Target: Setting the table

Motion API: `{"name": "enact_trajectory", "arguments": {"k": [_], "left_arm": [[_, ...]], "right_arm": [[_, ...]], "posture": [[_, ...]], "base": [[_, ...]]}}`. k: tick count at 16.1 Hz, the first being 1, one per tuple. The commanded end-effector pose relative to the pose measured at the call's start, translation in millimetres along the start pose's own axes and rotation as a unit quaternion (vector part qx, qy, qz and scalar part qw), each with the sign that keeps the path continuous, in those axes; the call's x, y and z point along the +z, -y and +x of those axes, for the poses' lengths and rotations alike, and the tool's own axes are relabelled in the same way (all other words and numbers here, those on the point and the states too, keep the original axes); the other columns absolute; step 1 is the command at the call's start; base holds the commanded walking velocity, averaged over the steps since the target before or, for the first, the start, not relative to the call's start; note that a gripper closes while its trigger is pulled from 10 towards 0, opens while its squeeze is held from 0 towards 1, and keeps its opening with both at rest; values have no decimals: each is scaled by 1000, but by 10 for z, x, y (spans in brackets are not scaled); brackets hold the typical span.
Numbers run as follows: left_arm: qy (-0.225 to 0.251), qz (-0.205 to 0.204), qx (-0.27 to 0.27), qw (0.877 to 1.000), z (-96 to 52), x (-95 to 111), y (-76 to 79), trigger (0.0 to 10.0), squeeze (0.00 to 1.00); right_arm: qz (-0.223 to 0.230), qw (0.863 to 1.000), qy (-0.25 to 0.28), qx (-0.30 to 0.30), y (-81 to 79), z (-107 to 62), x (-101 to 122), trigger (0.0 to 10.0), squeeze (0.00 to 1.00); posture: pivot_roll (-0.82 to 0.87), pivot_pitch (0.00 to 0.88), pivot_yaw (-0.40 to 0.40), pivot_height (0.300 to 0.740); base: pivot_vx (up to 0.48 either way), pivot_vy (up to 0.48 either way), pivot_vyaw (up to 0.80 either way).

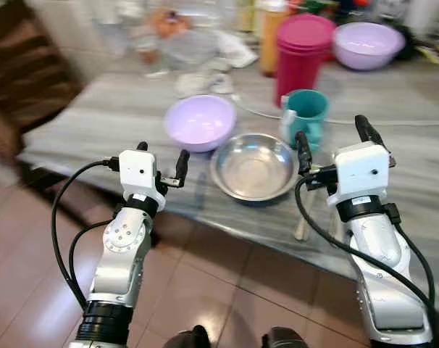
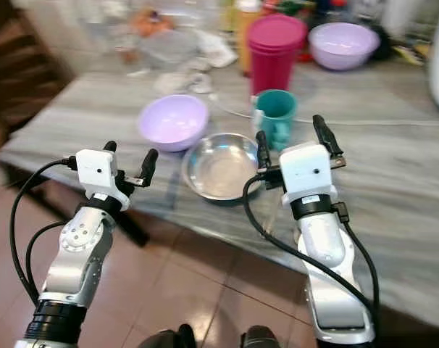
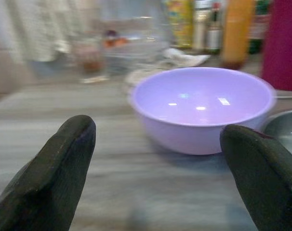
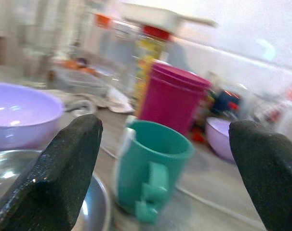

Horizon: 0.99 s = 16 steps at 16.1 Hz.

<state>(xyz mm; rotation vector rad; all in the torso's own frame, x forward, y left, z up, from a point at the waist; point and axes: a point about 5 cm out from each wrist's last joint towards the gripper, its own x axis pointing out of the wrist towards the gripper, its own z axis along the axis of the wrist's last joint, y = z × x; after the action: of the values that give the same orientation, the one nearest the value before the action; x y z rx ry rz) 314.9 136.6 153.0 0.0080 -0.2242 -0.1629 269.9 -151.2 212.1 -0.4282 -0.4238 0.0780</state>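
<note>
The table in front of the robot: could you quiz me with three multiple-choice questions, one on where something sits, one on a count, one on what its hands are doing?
1. What stands right behind the steel bowl?
A. teal mug
B. kettle
C. plate

2. How many lilac bowls are on the table?
A. one
B. two
C. four

3. The left hand and right hand are:
A. both gripping bowls
B. one holding a spoon
C. both open, holding nothing

Answers: 1 A, the teal mug stands just past the rim. 2 B, a near lilac bowl and a far lilac bowl. 3 C, fingers spread apart, nothing between.
</note>
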Motion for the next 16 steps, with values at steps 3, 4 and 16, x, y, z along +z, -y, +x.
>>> {"name": "enact_trajectory", "arguments": {"k": [3,4,16], "left_arm": [[12,27,46,998,42,29,-109,10000,0],[13,31,48,998,45,29,-114,10000,0],[-4,103,167,981,25,-60,-408,10000,0]], "right_arm": [[-8,999,23,26,-121,2,97,10000,0],[-7,999,22,29,-132,2,95,10000,0],[51,996,18,75,-280,13,120,10000,0]], "posture": [[-303,146,118,740],[-303,146,118,740],[-298,157,117,740]], "base": [[0,0,800],[0,0,800],[0,0,800]]}}
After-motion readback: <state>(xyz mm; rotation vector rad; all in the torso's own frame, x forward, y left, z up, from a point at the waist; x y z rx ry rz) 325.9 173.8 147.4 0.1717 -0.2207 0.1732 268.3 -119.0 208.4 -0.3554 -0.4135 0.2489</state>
